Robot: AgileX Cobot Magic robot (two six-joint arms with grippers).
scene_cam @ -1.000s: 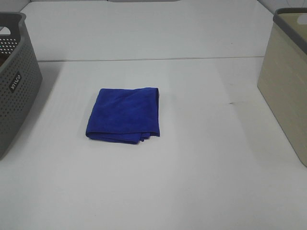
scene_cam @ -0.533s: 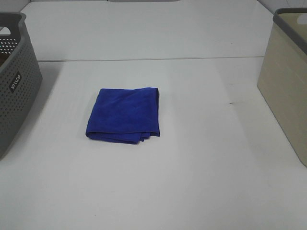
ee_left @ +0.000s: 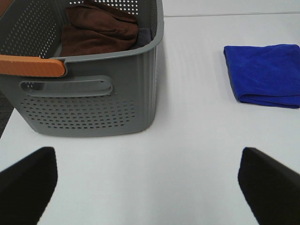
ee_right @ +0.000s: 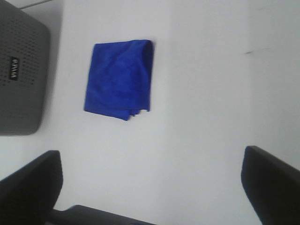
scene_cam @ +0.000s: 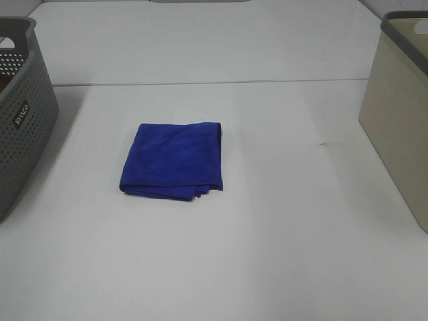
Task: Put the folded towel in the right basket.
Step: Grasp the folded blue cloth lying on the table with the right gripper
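Towel (scene_cam: 172,160), blue and folded, lies flat on the white desk (scene_cam: 267,234), a little left of the middle in the high view, with nothing touching it. 2 baskets flank it. The beige basket (scene_cam: 399,114) stands at the right edge of the desk, well apart from the towel, and the gray basket (scene_cam: 20,120) stands at the left edge, somewhat nearer to it. In the left wrist view, the left fingers (ee_left: 28,185) are spread wide apart, holding nothing, above bare desk near the gray basket. That basket holds a brown cloth (ee_left: 101,28) and shows an orange strip (ee_left: 30,65) on its rim. In the right wrist view, the right fingers (ee_right: 272,180) are also wide apart and hold nothing, above the desk, looking down on the towel.
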